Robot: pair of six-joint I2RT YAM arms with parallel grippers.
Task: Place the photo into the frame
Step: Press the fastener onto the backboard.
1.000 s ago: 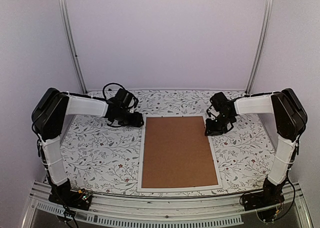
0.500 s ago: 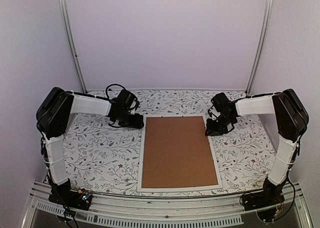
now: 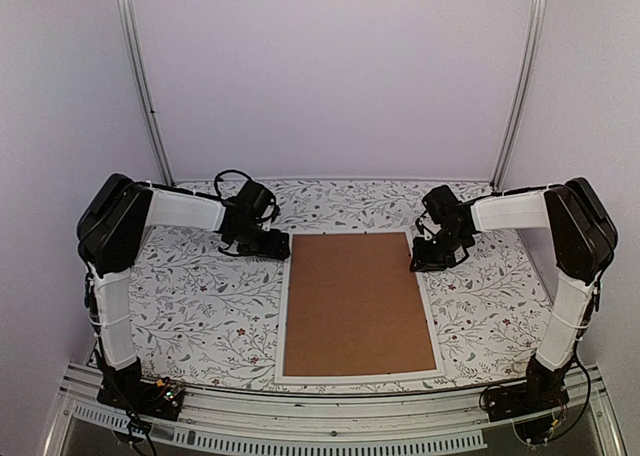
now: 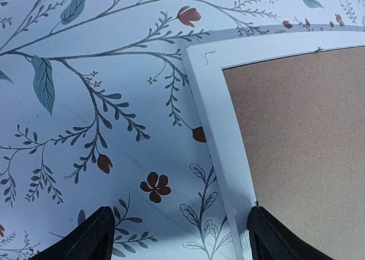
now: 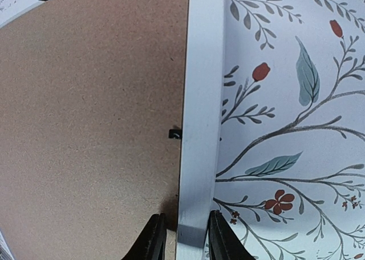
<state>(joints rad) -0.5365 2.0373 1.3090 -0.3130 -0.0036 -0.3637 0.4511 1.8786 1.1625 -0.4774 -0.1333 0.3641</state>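
Observation:
The white frame [image 3: 281, 316] lies flat in the middle of the table with a brown backing board [image 3: 358, 301] filling it. The photo is hidden. My left gripper [image 3: 276, 246] is open at the frame's far left corner. In the left wrist view [image 4: 179, 244] its jaws stand wide apart, with the frame's left rail [image 4: 219, 134] just inside the right finger. My right gripper [image 3: 424, 262] is at the frame's right rail near the far corner. In the right wrist view [image 5: 186, 240] its fingers are part open on either side of the white rail [image 5: 201, 100].
The table is covered by a floral cloth [image 3: 200, 296]. A small black tab [image 5: 175, 134] sits at the board's edge against the right rail. Metal posts [image 3: 140, 76] and white walls stand behind the table.
My left gripper has moved slightly down and opened wider at the frame's far left corner. The right arm and the frame have not moved.

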